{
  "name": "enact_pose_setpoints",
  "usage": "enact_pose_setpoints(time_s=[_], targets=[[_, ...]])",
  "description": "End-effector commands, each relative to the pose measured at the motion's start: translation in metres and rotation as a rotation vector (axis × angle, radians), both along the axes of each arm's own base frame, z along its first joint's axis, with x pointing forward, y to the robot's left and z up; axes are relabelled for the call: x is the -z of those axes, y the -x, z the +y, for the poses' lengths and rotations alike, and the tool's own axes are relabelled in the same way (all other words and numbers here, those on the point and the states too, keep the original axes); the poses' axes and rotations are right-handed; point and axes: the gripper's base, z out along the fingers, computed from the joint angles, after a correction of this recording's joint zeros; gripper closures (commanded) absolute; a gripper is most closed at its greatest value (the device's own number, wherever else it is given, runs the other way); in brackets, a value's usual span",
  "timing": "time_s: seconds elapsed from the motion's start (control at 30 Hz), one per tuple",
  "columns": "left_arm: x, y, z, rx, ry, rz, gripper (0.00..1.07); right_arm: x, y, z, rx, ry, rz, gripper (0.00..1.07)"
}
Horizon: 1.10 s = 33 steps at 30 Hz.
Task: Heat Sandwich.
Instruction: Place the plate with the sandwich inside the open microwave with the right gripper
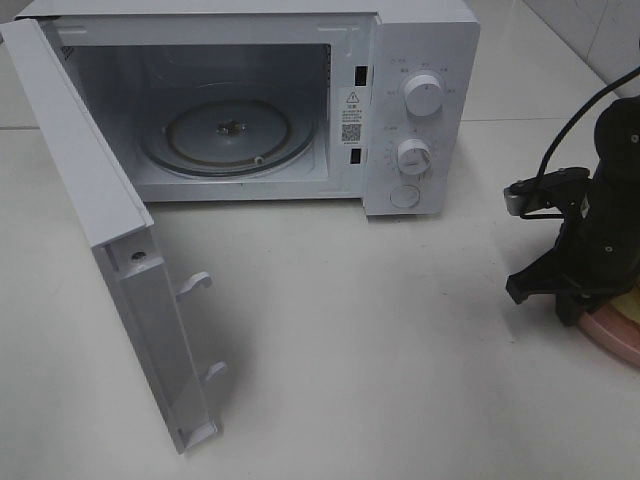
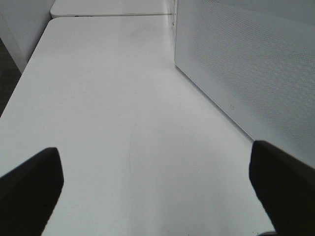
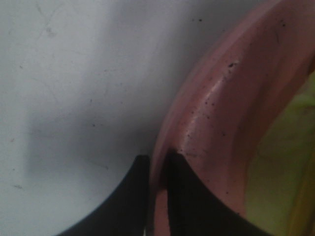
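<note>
Pink plate (image 3: 231, 98) pinched by its rim, far right of the exterior view.
Right gripper (image 3: 156, 160) clamps that rim (sandwich (image 3: 288, 162) on it, mostly cropped); left gripper (image 2: 155, 162) spread wide. Microwave (image 1: 420, 60) upper centre, door (image 1: 90, 200) swung left, bare table (image 1: 380, 350) between.

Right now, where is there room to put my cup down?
The bare table patch between the open door, the microwave front and the right gripper is free. The glass turntable is bare too. It's crowded at the right edge, where that gripper pinches the pink plate.
</note>
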Motion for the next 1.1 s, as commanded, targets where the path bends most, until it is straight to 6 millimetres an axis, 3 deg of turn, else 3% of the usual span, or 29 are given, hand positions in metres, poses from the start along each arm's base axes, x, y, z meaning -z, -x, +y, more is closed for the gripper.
enact_pose_setpoints(time_s=[0.03, 0.4, 0.83, 1.1], targets=[[0.0, 0.004, 0.0, -0.004, 0.005, -0.03, 0.09, 0.006, 0.001, 0.001, 0.014, -0.006, 0.013, 1.07], [0.0, 0.004, 0.0, -0.004, 0.005, -0.03, 0.09, -0.006, 0.002, -0.004, 0.043, 0.06, -0.008, 1.07], [0.0, 0.004, 0.0, -0.004, 0.005, -0.03, 0.09, -0.012, 0.006, 0.011, -0.02, 0.18, -0.024, 1.07], [0.0, 0.004, 0.0, -0.004, 0.005, -0.03, 0.09, -0.031, 0.011, 0.016, -0.026, 0.223, -0.064, 1.07]])
